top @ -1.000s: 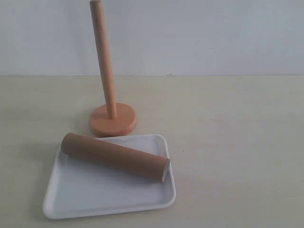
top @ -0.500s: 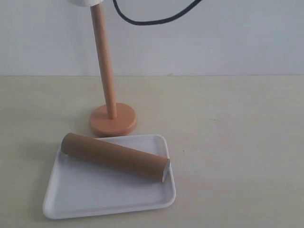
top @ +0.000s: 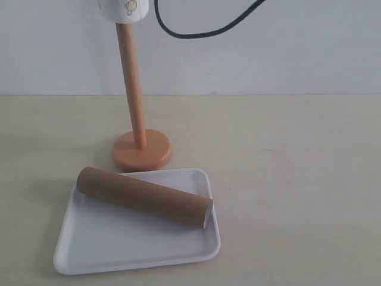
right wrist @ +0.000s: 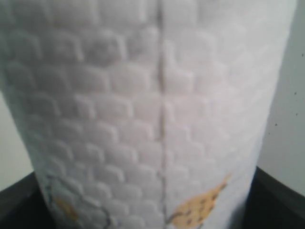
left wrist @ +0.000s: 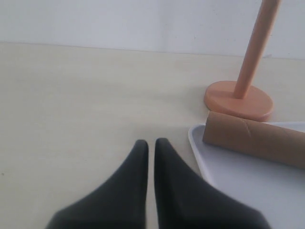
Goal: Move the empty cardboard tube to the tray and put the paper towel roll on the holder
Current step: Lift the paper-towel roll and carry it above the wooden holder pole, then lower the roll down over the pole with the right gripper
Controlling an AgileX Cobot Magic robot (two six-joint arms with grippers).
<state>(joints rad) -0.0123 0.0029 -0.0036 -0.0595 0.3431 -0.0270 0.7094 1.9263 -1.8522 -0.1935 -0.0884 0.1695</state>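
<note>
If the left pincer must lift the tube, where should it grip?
Probably at mid-length of the tube, coming from above with the jaws across its width. It lies on its side, diagonal on the tray, so its round flanks are free and the middle should balance. The left pincer is shut; open it first.

Beige tabletop [top: 297, 179] (evenly lit) meets a plain white wall [top: 286, 59].

Black left tool [left wrist: 150, 143] and a black cable [top: 199, 33]
Its two fingers [left wrist: 128, 191] were smooth, matte and tapered to narrow rounded tips.
</note>
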